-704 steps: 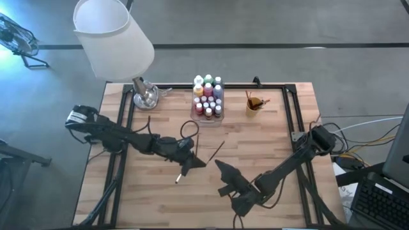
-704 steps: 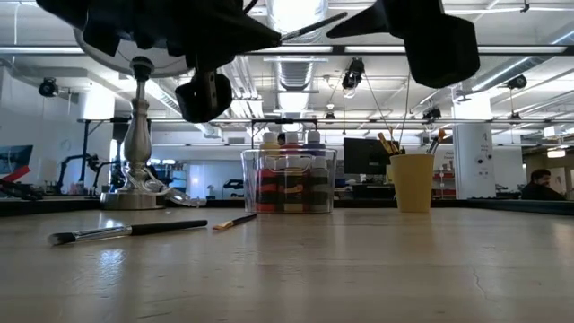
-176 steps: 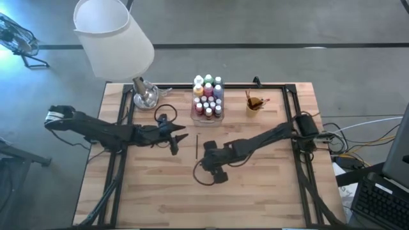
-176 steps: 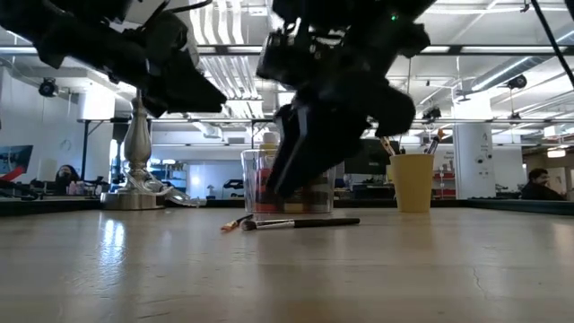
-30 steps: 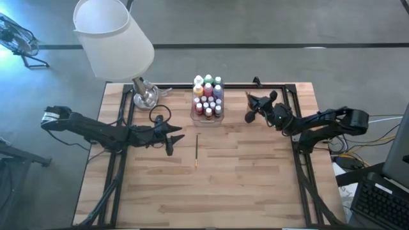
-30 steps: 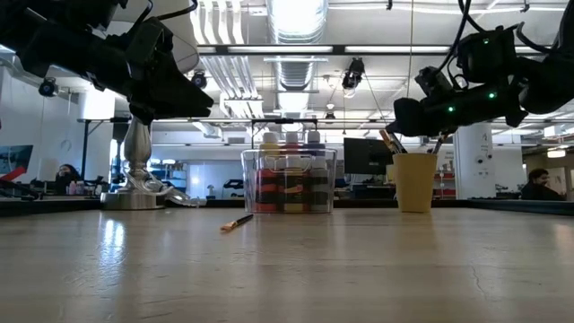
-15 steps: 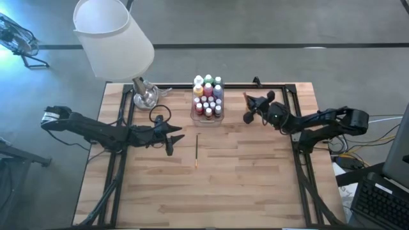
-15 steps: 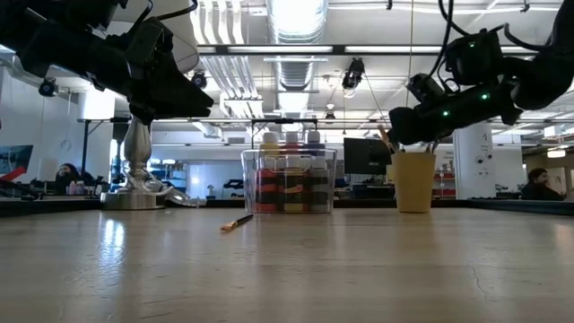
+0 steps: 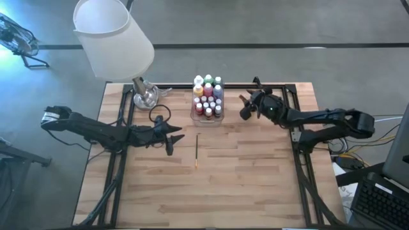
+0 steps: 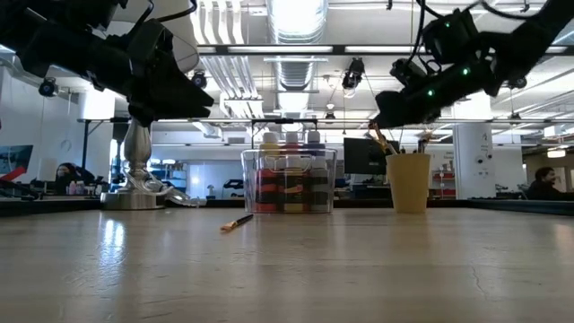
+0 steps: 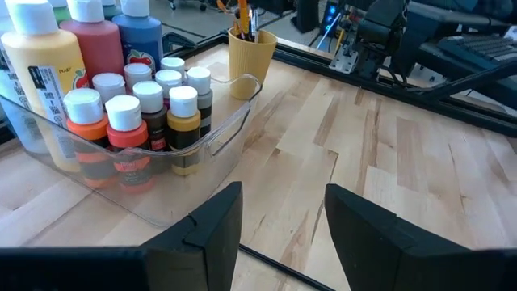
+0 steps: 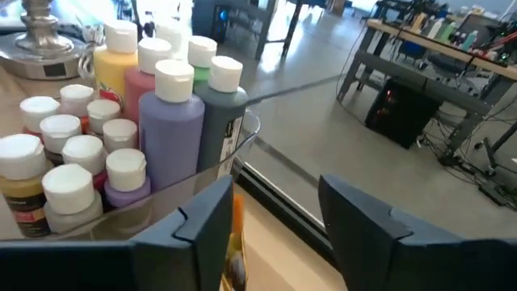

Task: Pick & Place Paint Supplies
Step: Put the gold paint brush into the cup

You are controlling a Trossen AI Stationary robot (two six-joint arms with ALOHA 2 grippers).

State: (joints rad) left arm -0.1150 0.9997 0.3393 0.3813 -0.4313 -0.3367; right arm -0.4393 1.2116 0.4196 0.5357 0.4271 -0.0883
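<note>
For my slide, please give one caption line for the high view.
Left gripper hovers open beside a paintbrush on the wooden table; right gripper hangs between the clear box of paint bottles and the table's right edge.

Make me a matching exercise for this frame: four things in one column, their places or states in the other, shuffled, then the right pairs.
Things:
1. thin dark-handled paintbrush
2. small orange cup
3. clear plastic box of white-capped paint bottles
4. left gripper

Places or states:
A. open, above the table left of the loose brush
B. lying flat on the wooden table in front of the box
C. at the table's far edge, centre
D. upright, brushes standing in it, under the right gripper

Pairs: 1-B, 2-D, 3-C, 4-A
</note>
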